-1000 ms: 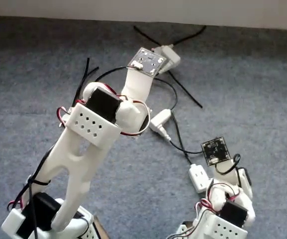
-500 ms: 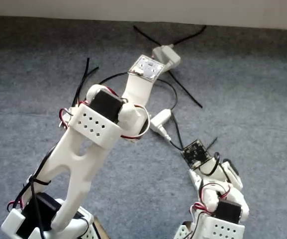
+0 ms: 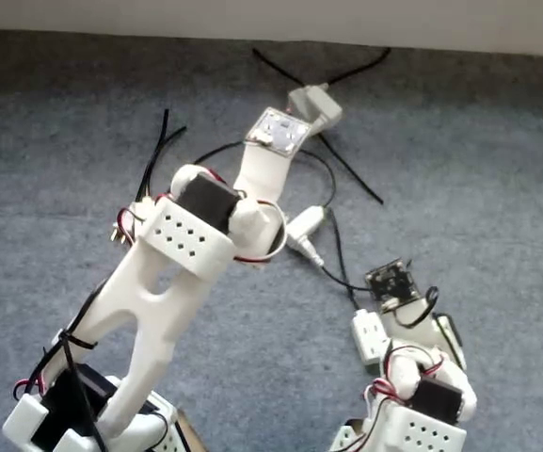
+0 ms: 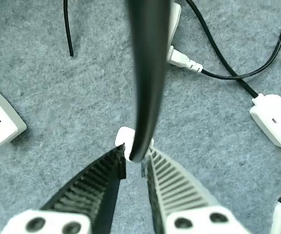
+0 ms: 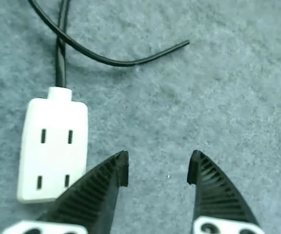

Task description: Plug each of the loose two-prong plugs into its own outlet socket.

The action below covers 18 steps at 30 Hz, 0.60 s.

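Observation:
My left gripper (image 4: 134, 158) is shut on the thick black cord of a white two-prong plug (image 4: 129, 142); the cord (image 4: 147, 73) rises toward the camera. A white outlet block (image 4: 0, 123) lies to one side of it on the carpet, and a second outlet strip (image 4: 275, 120) lies farther off. In the high view the left arm's wrist (image 3: 277, 131) hangs near the grey-white outlet (image 3: 316, 102). My right gripper (image 5: 159, 168) stands open over bare carpet, with a white two-socket outlet (image 5: 52, 148) just beside one finger. This outlet (image 3: 370, 336) lies by the right arm's wrist (image 3: 391, 280).
A white plug joined to a socket (image 3: 305, 230) lies between the arms with black cord (image 3: 339, 264) trailing to the near outlet. Loose black cords (image 3: 346, 169) cross the grey carpet at the back. A pale wall edge (image 3: 440, 28) bounds the far side.
The right arm's wrist swung left over its outlet, then back right, uncovering it. The left arm's wrist shifted slightly toward the near side, still holding its plug's cord.

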### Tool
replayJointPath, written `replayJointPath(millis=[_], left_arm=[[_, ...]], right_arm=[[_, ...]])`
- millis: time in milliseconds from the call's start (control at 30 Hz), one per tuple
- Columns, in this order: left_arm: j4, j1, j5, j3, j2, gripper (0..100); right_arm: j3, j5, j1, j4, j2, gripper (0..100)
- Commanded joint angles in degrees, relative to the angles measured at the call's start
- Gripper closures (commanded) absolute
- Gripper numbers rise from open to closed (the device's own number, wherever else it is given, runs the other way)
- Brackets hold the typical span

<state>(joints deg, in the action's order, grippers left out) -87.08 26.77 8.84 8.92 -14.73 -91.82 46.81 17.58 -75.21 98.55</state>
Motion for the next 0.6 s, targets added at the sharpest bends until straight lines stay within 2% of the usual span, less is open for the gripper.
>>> replayJointPath(millis=[0, 133, 300, 567], left_arm=[[1.85, -0.84, 0.79, -0.22, -0.66, 99], [1.67, -0.84, 0.88, -0.04, -0.66, 99], [1.67, -0.84, 0.88, 0.04, -0.66, 99], [2.11, -0.84, 0.88, 0.13, -0.66, 99]], right_arm=[[13.76, -2.46, 2.51, -4.44, -14.81, 78.9], [31.96, -10.37, 1.36, -6.55, -37.32, 78.9], [53.93, -16.97, -1.54, -16.22, -58.77, 78.9], [71.34, -17.93, -3.65, -24.04, -54.20, 78.9]])
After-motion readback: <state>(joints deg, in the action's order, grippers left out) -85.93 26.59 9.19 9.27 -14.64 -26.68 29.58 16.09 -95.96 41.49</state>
